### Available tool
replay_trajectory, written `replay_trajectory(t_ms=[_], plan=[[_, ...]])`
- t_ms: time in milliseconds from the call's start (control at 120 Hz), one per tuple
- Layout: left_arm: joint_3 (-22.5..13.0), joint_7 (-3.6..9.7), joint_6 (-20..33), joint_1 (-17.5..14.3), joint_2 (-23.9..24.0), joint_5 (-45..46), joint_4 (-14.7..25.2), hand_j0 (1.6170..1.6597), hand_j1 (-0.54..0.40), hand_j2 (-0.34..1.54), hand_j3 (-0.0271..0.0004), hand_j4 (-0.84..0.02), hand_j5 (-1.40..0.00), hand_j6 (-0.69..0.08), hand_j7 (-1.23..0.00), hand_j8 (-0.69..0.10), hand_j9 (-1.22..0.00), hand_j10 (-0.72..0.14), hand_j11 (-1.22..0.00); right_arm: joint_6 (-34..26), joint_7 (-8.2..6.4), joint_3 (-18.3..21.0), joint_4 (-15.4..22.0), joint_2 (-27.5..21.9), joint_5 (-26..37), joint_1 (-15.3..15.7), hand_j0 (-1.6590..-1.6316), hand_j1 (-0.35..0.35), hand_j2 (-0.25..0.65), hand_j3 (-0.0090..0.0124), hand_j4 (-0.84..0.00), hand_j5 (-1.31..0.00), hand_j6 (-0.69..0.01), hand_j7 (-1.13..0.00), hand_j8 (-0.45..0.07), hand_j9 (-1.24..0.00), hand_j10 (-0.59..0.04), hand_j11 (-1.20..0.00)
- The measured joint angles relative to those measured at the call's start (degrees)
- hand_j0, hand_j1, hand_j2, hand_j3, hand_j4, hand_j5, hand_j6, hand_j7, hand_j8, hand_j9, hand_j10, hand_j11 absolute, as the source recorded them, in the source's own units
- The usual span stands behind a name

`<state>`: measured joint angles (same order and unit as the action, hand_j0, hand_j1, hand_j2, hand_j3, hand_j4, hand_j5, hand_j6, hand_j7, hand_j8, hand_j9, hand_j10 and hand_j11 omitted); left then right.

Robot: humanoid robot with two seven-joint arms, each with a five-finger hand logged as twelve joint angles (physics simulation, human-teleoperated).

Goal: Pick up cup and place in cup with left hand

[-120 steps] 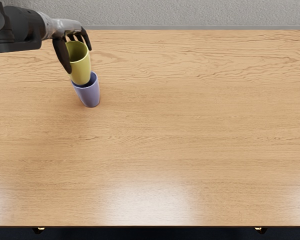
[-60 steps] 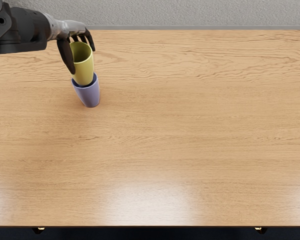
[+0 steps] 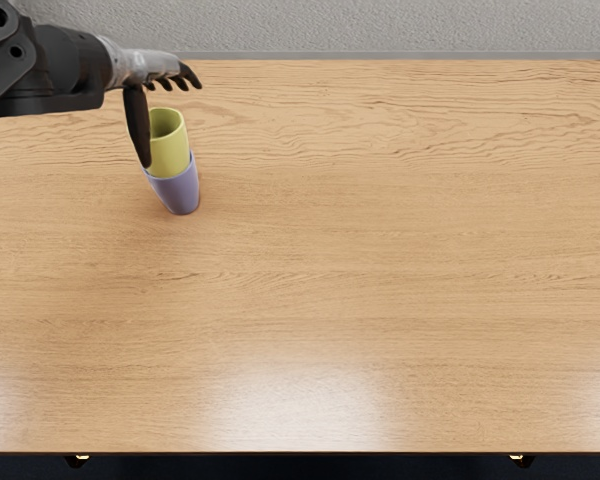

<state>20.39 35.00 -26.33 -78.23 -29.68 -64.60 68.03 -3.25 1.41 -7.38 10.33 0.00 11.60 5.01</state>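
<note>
The yellow cup (image 3: 169,150) sits partway inside the purple cup (image 3: 183,192) on the wooden table (image 3: 380,250); the left hand (image 3: 152,70) has released it, fingers extended (thumb right alongside).

- The counter (image 3: 380,250) has a light tan wood top, with grain running from side to side.
- Toward the far edge the grain is wavier and more marked; nearer the front it turns finer and straighter.
- Pale, glossy reflections lie along the front: a broad one near the middle, others toward the left and right sides.
- The near edge runs straight across, as does the far edge.
- The purple cup (image 3: 184,194) stands directly on the wood, left of the middle and closer to the far edge.
- It narrows toward its base and seems upright, though the slanted view makes that hard to judge.
</note>
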Motion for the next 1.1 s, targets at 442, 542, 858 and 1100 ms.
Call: replay_trajectory(t_ms=[442,542,858,1100], plan=[[0.0,0.0,-0.33,0.53,1.03,0.51,1.17,1.658,0.332,0.0,0.0,-0.02,-0.02,-0.019,-0.02,-0.019,-0.02,-0.019,-0.02,0.0,0.0,0.0,-0.01,0.0,0.0,0.0,-1.6581,-0.321,-0.005,0.0,-0.024,-0.03,-0.024,-0.03,-0.024,-0.03,-0.024,-0.03],[0.0,0.0,-0.32,0.51,1.95,0.53,1.76,1.658,0.339,0.0,0.0,-0.013,-0.01,-0.013,-0.01,-0.013,-0.01,-0.013,-0.01,0.0,0.0,0.0,-0.01,0.0,0.0,0.0,-1.6581,-0.321,-0.005,0.0,-0.024,-0.03,-0.024,-0.03,-0.024,-0.03,-0.024,-0.03],[0.07,0.0,-0.4,1.32,2.09,3.18,7.74,1.6581,0.347,0.0,0.0,-0.005,0.0,-0.006,0.0,-0.005,0.0,-0.004,0.0,0.0,0.0,0.01,-0.02,0.0,0.0,0.0,-1.6581,-0.32,-0.005,0.0,-0.024,-0.03,-0.024,-0.03,-0.024,-0.03,-0.024,-0.03],[0.38,0.0,-1.33,1.45,-0.38,11.16,13.25,1.6581,0.349,0.0,0.0,-0.003,0.0,-0.004,0.0,-0.003,0.0,-0.003,0.0,0.0,0.0,0.01,-0.02,0.0,0.0,0.0,-1.6581,-0.32,-0.005,0.0,-0.024,-0.03,-0.024,-0.03,-0.024,-0.03,-0.024,-0.03]])
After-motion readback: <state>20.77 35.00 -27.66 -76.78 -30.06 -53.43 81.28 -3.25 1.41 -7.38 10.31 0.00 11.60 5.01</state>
